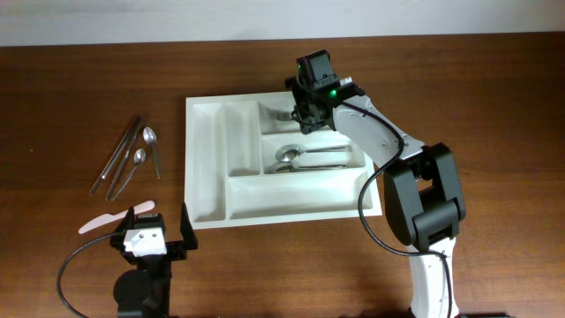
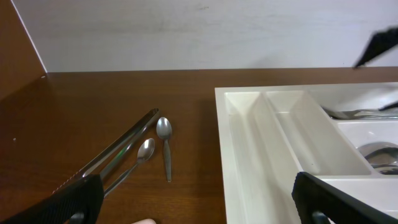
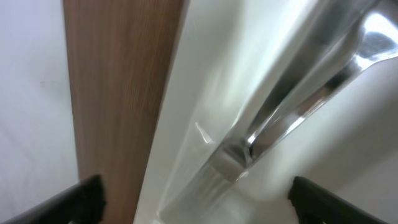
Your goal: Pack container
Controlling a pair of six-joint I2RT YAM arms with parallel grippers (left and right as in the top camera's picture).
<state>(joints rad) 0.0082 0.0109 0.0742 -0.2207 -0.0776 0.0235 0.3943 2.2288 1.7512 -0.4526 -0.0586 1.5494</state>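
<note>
The wooden table [image 1: 71, 88] carries the container [image 1: 207, 159], a white five-compartment tray lying flat at its centre. The right arm [image 1: 380, 132] reaches in from the container's right side and places the right gripper [image 1: 305, 113] over the uppermost long compartment, at the far edge. Its jaws stand wide apart and grip nothing; the right wrist view shows a steel utensil [image 3: 292, 99] lying on the compartment floor between the fingers, clear of both. The left gripper [image 1: 159, 218] sits just off the container's near left corner, jaws wide and empty; the container's left wall lies ahead of its right finger. Two spoons [image 1: 300, 157] rest in the middle long compartment. Left of the container lie long steel pieces [image 1: 119, 155], two loose spoons [image 1: 152, 146] and a pale pink plastic knife [image 1: 106, 221].
</note>
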